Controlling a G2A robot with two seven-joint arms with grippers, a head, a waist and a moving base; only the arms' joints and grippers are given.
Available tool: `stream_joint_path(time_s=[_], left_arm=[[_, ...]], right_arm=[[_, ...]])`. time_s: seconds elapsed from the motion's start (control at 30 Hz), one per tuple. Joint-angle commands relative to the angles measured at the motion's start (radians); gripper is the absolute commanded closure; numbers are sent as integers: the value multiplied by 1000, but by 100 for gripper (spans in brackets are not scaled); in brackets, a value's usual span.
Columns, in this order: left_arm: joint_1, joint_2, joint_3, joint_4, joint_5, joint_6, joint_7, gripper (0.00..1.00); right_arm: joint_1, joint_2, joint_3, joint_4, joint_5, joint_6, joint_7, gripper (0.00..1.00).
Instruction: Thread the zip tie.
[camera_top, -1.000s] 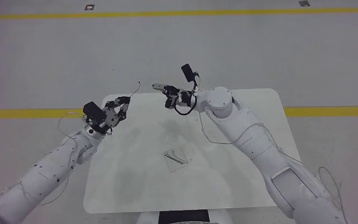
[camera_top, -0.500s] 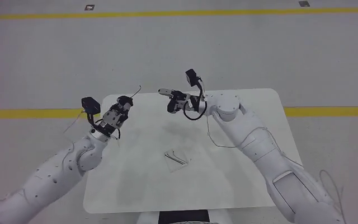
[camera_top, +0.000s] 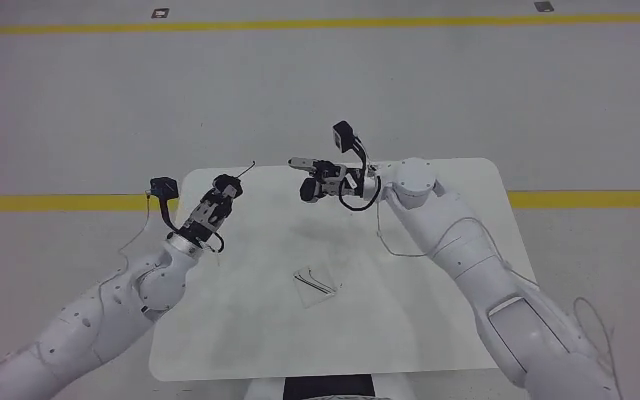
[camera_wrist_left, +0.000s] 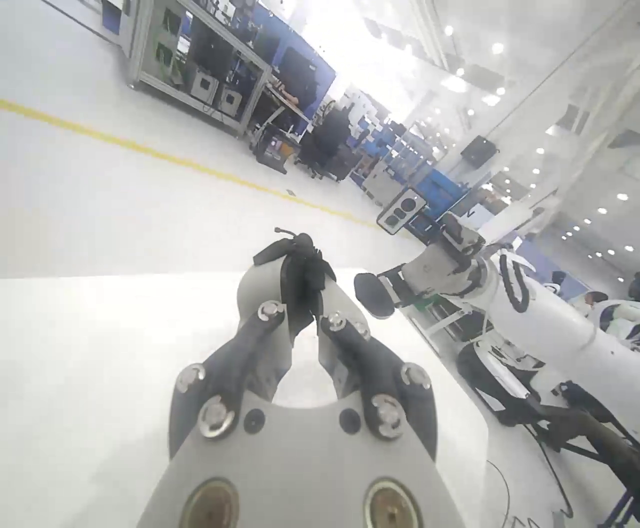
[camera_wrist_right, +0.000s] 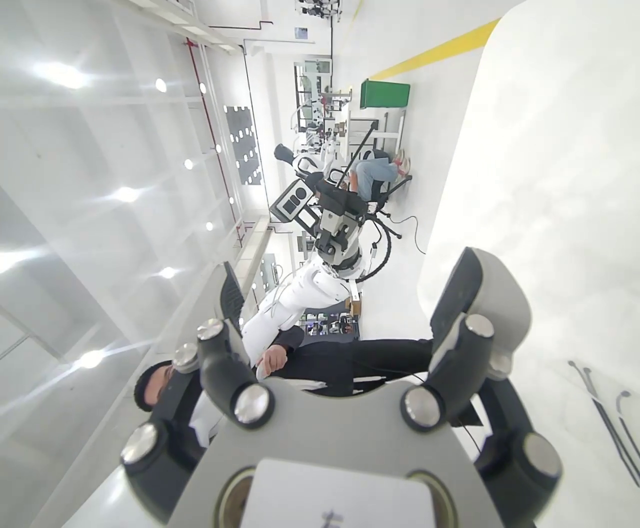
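Left gripper (camera_top: 228, 184): clamped on the zip tie (camera_top: 244, 171), whose long axis runs out from the fingertips, tip slanting away, rightward.
Right gripper (camera_top: 298, 163): jaws wide apart, opposite.

Most of the zip tie (camera_wrist_left: 299, 252) was buried between the left gripper's (camera_wrist_left: 305, 295) pads in the left wrist view. Just a bunched black bit and a thin tip poked out, so I honestly couldn't tell which end was pinched. In the top view it was only a hairline past the fingers. The spare ties (camera_top: 315, 280) lying on the table (camera_top: 400, 330) were too small up there to count, and in the right wrist view they ran off the picture's edge.
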Motion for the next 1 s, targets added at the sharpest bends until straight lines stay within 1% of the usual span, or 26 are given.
stream_joint_path(time_s=[0.0, 0.03, 0.07, 0.1, 0.13, 0.17, 0.2, 0.23, 0.27, 0.33, 0.37, 0.43, 0.47, 0.57, 0.6, 0.67, 0.7, 0.73, 0.97], left_arm=[[5, -2, 0, -1, -31, 0, -5, 100], [8, -6, -8, -6, -112, 0, -35, 100], [7, -7, -17, -10, -149, 0, -63, 100], [12, -8, -27, -19, -226, 0, -87, 100], [16, -8, -47, -34, -319, 0, -137, 100], [18, -5, -65, -42, -360, 0, -179, 100], [26, -2, -84, -47, -407, 0, -219, 100], [35, 1, -104, -58, -457, 0, -271, 100], [50, 4, -139, -59, -540, 0, -330, 100], [73, 7, -191, -59, -625, 0, -428, 100], [92, 7, -228, -55, -688, 0, -495, 100], [120, 4, -281, -45, -757, 0, -587, 100], [139, -1, -315, -38, -801, 0, -643, 100], [177, -20, -387, -16, -903, 0, -773, 100], [191, -31, -418, 3, -943, 0, -825, 100], [208, -51, -460, 20, -1004, 0, -908, 100], [216, -62, -482, 34, -1045, 0, -954, 100], [220, -77, -513, 53, -1067, 0, -1015, 100], [220, -77, -513, 53, -1067, 0, -1015, 100]], right_arm=[[0, 0, 0, 0, 0, 0, 0, 0], [0, 0, 0, 0, 0, 0, 0, 0], [-4, 0, 1, -2, 4, -1, -3, 0], [-19, -1, 6, -12, 26, -9, -2, 0], [-29, 1, 14, -16, 42, -22, 11, 0], [-35, 2, 20, -15, 57, -29, 24, 0], [-39, 2, 25, -12, 70, -33, 39, 0], [-40, 2, 28, -8, 80, -40, 54, 0], [-41, 1, 31, -1, 97, -48, 76, 0], [-36, -2, 31, 14, 112, -57, 95, 0], [-31, -5, 28, 24, 126, -63, 110, 0], [-22, -12, 22, 41, 145, -74, 128, 0], [-13, -17, 15, 52, 154, -84, 141, 0], [11, -31, -2, 87, 164, -110, 156, 0], [22, -38, -12, 100, 164, -125, 162, 0], [34, -47, -22, 115, 175, -147, 175, 0], [34, -47, -22, 115, 175, -147, 175, 0], [34, -47, -22, 115, 175, -147, 175, 0], [34, -47, -22, 115, 175, -147, 175, 0]])
